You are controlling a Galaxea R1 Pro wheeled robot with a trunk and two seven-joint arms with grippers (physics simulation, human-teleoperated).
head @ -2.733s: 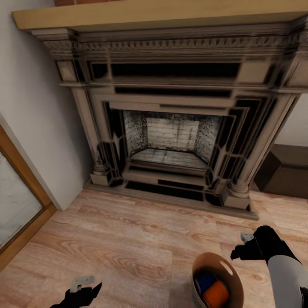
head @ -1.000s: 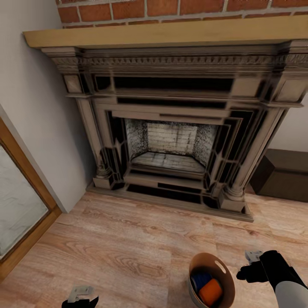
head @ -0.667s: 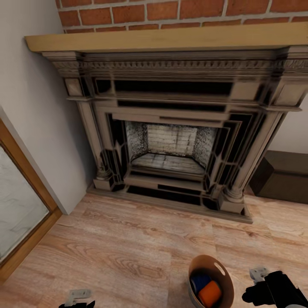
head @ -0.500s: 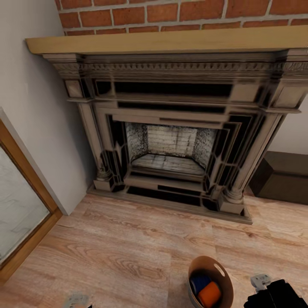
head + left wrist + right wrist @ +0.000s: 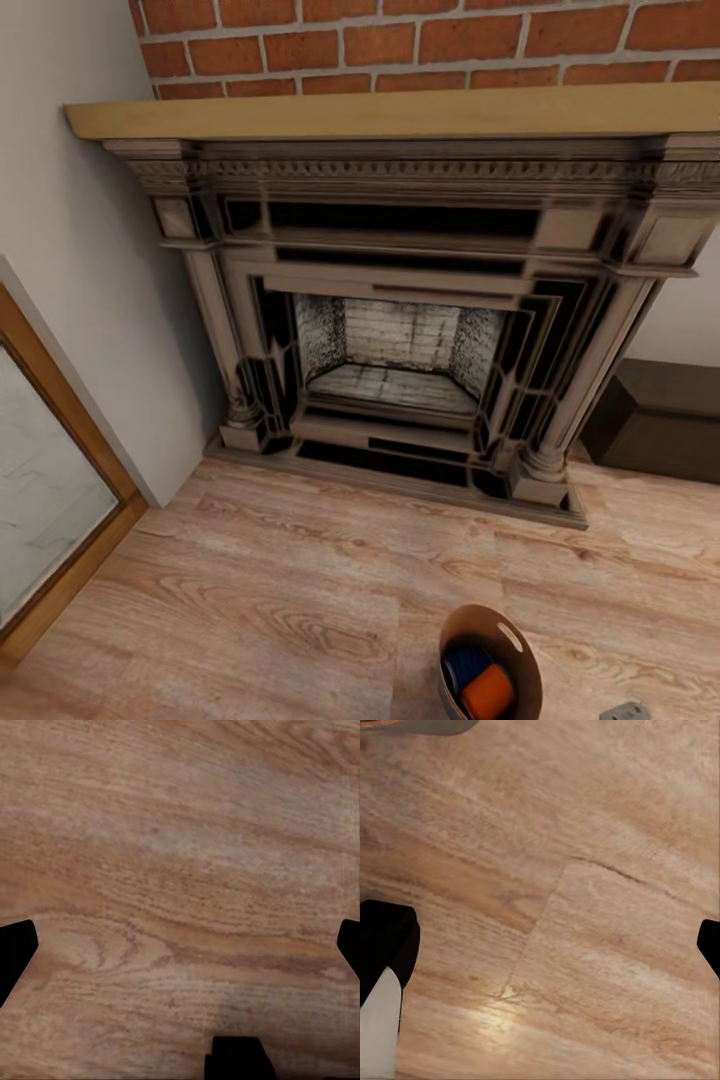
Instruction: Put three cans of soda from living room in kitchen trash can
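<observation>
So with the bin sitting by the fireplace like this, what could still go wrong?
1. The bin stands on the floor beside the robot, with nothing holding it; moving off could clip and tip it.
2. Only a blue can and an orange can show inside; a third may be hidden below or missing.
3. Both wrist views show bare floor between spread fingers, so any carry needs a fresh grasp on the rim.

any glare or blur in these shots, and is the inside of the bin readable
Head view: even, flat light and sharp; the bin interior is readable, with a blue can and an orange can inside. Right wrist view: a pale glare patch on the wood floor, grain slightly soft. Left wrist view: floor grain blurry, with a faint darker shading near the picture's lower edge.
</observation>
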